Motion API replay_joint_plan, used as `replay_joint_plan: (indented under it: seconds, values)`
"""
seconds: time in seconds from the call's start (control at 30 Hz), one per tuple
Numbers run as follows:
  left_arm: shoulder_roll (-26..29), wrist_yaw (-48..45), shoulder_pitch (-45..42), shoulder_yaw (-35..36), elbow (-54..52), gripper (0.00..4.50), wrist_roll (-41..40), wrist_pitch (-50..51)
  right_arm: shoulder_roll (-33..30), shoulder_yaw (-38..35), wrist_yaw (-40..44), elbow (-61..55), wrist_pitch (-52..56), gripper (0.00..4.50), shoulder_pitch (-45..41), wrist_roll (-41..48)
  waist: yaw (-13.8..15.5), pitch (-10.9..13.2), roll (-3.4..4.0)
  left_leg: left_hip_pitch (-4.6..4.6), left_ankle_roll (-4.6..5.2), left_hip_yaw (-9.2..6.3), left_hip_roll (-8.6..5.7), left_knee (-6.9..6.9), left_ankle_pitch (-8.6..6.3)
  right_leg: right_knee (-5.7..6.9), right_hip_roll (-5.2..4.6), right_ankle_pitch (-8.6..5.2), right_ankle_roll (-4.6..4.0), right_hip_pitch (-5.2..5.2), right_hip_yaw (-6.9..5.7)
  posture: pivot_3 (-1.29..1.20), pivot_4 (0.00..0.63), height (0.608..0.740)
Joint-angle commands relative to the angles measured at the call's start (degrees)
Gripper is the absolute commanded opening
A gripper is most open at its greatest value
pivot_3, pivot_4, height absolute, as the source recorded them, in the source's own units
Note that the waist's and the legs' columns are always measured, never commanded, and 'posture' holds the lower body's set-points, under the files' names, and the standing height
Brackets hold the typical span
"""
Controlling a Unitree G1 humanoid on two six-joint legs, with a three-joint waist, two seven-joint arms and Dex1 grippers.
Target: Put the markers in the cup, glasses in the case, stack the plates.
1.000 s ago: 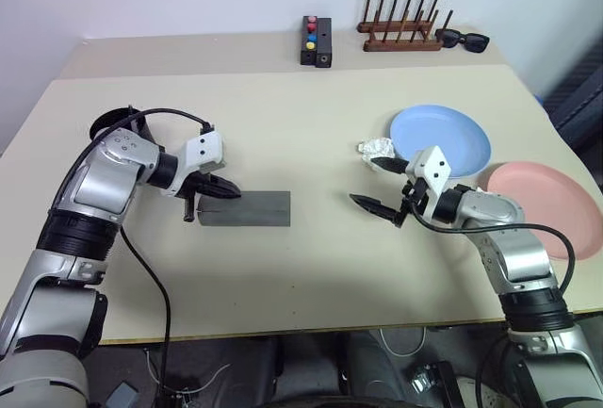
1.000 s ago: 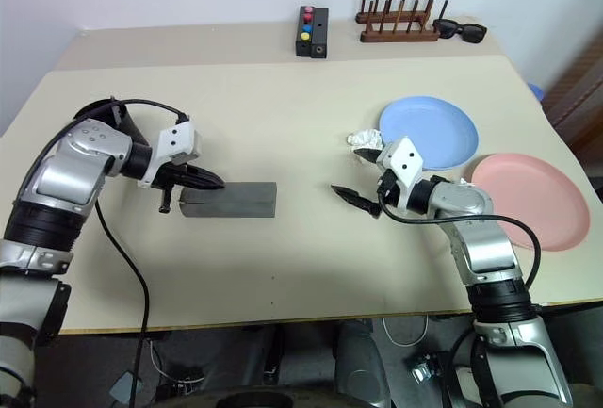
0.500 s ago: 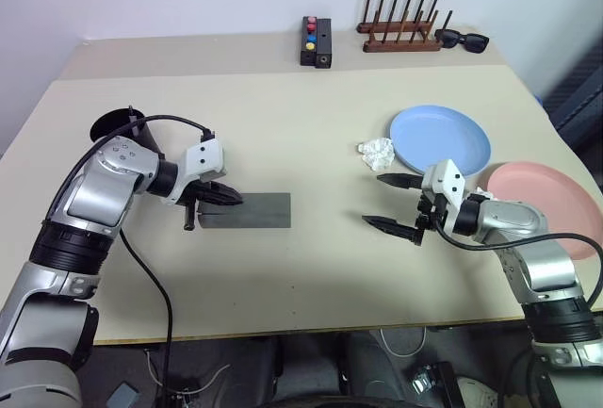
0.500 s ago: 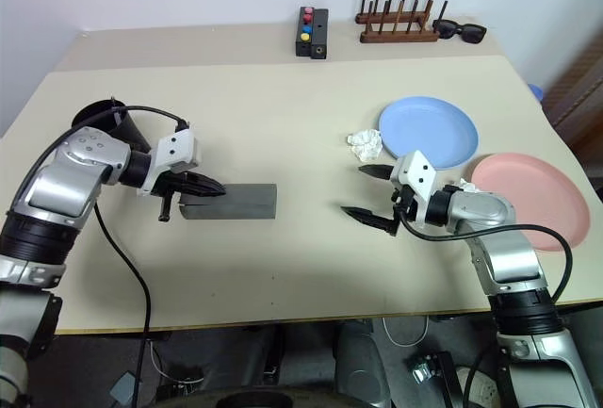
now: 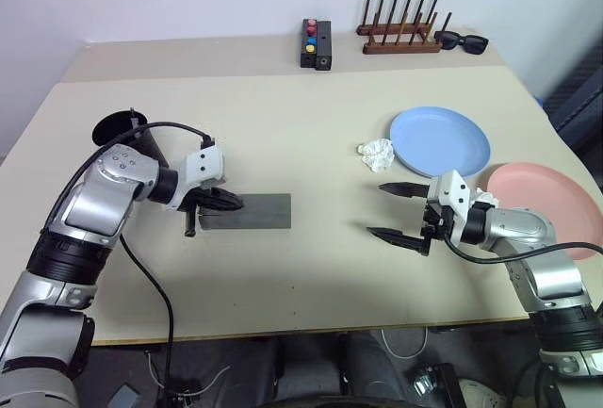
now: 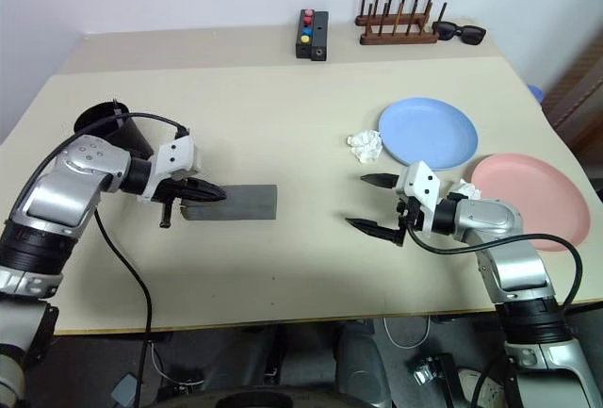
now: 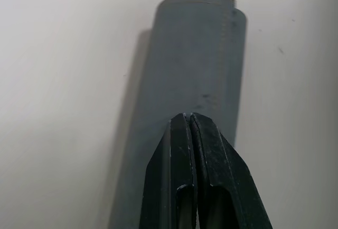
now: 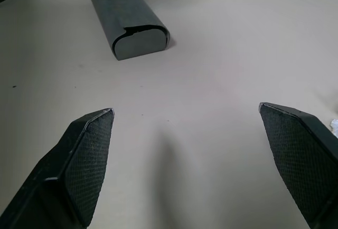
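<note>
Over the case point(image 5: 247, 210), the left gripper point(image 5: 229, 202) angles down, jaws pressed together; right gripper point(image 5: 394, 212) level, jaws wide.

My left arm reaches in from about eight o'clock, elbow bent, its wrist turned toward three o'clock and tipped downward. My left gripper point(image 5: 229, 202) has its two black fingers pressed together. My right arm comes in from about four o'clock, forearm nearly level, aiming toward nine o'clock. My right gripper point(image 5: 390, 211) has its fingers spread wide, holding nothing.
</note>
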Motion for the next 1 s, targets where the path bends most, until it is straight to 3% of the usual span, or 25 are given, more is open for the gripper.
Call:
replay_joint_plan:
  seconds: [0.03,0.17,0.43,0.57,0.93,1.0]
  values:
    - [-0.60,1.73,0.80,0.08,0.46,0.05,-0.65,2.74,-0.82,-2.79,-1.30,-2.44,-0.28,4.50,-1.02,0.95,0.07,-0.03,0.05,0.13,0.00,0.00,0.00,-0.03,0.00,-0.03,0.00,0.00,0.00,0.12,0.00,0.00,0.150,0.740]
    - [-2.64,5.95,-4.18,6.20,0.19,0.05,-5.38,7.69,-1.07,-4.21,-3.04,-3.62,1.18,4.50,-1.31,1.51,0.30,0.00,0.01,0.42,0.41,-0.05,0.01,-0.03,-0.24,-0.13,0.02,-0.01,0.00,0.50,-0.04,0.00,0.150,0.740]
    - [-4.56,16.09,-11.57,17.01,-5.19,0.05,-15.20,21.07,-2.00,-8.76,-8.21,-6.10,4.72,4.50,0.47,1.68,0.02,0.10,-0.16,0.34,0.16,-0.06,-0.01,-0.02,-0.11,-0.19,-0.02,-0.01,0.01,0.45,-0.06,0.00,0.150,0.740]
    - [-5.41,21.07,-9.98,17.80,-8.91,0.05,-16.50,23.30,-2.59,-10.78,-10.67,-5.28,5.17,4.50,0.38,0.53,0.09,0.10,-0.17,0.36,0.15,-0.05,0.00,-0.01,-0.10,-0.17,-0.02,-0.01,0.01,0.45,-0.02,0.00,0.150,0.740]
    - [-14.15,33.13,1.37,15.70,-23.84,0.05,-20.09,25.36,-7.40,-13.73,-16.82,0.95,4.95,4.50,0.22,-5.47,0.25,0.10,-0.16,0.37,0.13,-0.04,0.00,-0.02,-0.09,-0.22,-0.03,-0.01,0.01,0.47,0.01,0.00,0.150,0.740]
    - [-15.19,33.52,1.90,15.47,-25.63,0.57,-21.91,26.05,-8.48,-14.03,-17.29,1.87,5.59,4.50,0.21,-6.09,0.26,0.10,-0.16,0.38,0.13,-0.02,0.00,-0.04,-0.09,-0.22,-0.03,-0.01,0.01,0.47,0.03,0.00,0.150,0.740]
